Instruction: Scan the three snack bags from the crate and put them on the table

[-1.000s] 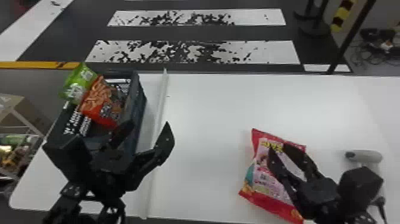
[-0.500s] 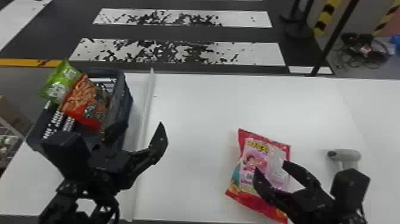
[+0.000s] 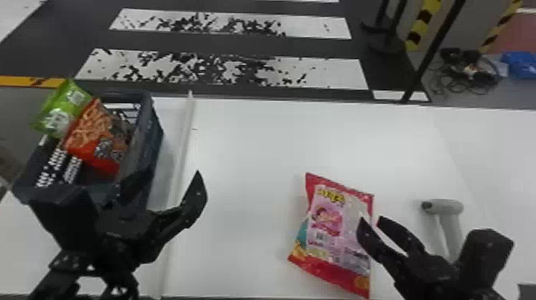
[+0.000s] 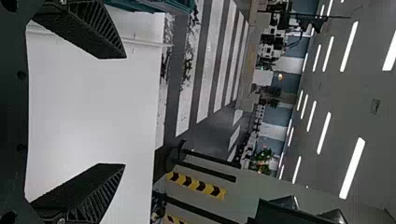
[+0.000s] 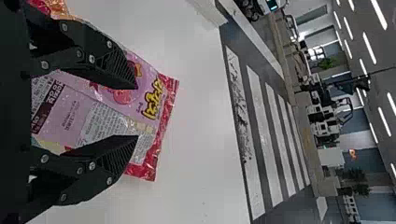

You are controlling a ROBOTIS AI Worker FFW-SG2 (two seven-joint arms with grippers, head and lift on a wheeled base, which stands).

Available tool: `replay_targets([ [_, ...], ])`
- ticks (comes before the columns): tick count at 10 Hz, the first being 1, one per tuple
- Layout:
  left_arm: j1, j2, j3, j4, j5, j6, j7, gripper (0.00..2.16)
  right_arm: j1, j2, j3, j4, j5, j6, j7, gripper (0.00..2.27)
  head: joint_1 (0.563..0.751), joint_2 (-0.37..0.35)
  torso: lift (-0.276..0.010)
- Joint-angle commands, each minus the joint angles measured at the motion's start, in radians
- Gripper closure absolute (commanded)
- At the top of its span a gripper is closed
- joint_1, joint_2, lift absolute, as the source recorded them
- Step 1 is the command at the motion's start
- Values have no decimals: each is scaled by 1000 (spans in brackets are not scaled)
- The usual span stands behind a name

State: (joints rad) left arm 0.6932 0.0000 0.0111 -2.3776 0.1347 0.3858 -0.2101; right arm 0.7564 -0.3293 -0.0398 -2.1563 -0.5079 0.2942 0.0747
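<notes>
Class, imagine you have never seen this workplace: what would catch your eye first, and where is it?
Most likely the red and pink snack bag, lying on the white table in front of the open right gripper. Next come the green bag and the orange bag, bright against the dark crate at the table's left. Beyond the table, worn white stripes cross the dark floor.

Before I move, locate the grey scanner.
In the head view, the grey scanner lies at right on the white table, beyond the right end effector and right of the pink snack bag.
</notes>
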Motion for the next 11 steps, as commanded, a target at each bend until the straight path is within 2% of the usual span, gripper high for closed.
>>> replay_targets([
  [1, 14, -3, -8, -12, -6, 0, 3, 33, 14, 18, -51, 4, -18, 12, 10, 2246, 695, -74, -94],
  [2, 22, -3, -14, -15, -18, 3, 5, 33, 12, 26, -65, 33, -26, 24, 19, 2246, 695, -100, -94],
  [4, 31, -3, -42, -31, -49, 3, 12, 33, -51, 81, -107, 138, -26, 46, 106, 2246, 695, -131, -94],
  [7, 54, -3, -66, -46, -75, 3, 28, 33, -138, 81, -114, 239, -26, 21, 139, 2246, 695, -188, -94],
  [11, 69, -3, -72, -58, -75, -6, 29, 33, -218, 81, -84, 325, 3, 21, 152, 2246, 695, -200, -94],
])
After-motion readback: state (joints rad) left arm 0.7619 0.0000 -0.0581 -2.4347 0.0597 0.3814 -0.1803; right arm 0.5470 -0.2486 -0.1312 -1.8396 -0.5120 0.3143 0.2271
